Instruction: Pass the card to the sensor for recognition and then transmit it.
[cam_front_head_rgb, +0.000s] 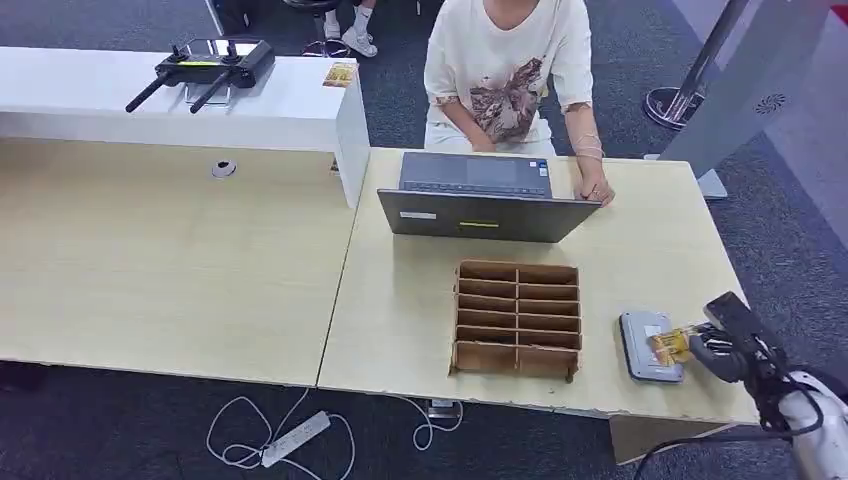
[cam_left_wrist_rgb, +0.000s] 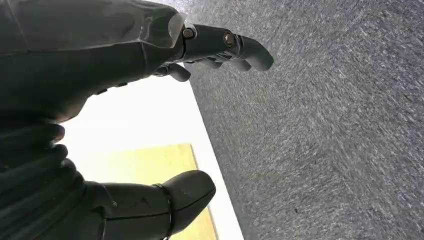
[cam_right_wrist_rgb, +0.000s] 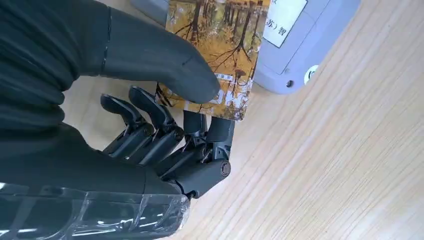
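My right hand (cam_front_head_rgb: 722, 350) pinches a card (cam_front_head_rgb: 668, 346) printed with yellow autumn trees between thumb and fingers. The card (cam_right_wrist_rgb: 222, 55) lies over the right side of a flat grey sensor box (cam_front_head_rgb: 648, 345) on the right part of the table. In the right wrist view the sensor (cam_right_wrist_rgb: 310, 45) carries a white label, and the thumb (cam_right_wrist_rgb: 165, 65) presses on the card's face with the fingers under it. My left hand (cam_left_wrist_rgb: 150, 60) hangs beside the table edge with its fingers apart and nothing in them.
A brown wooden rack (cam_front_head_rgb: 517, 318) with several slots stands left of the sensor. Beyond it is an open laptop (cam_front_head_rgb: 480, 195), with a person (cam_front_head_rgb: 508, 70) seated behind it, one hand by its right corner. A white counter (cam_front_head_rgb: 170, 95) carries a black controller (cam_front_head_rgb: 205, 65).
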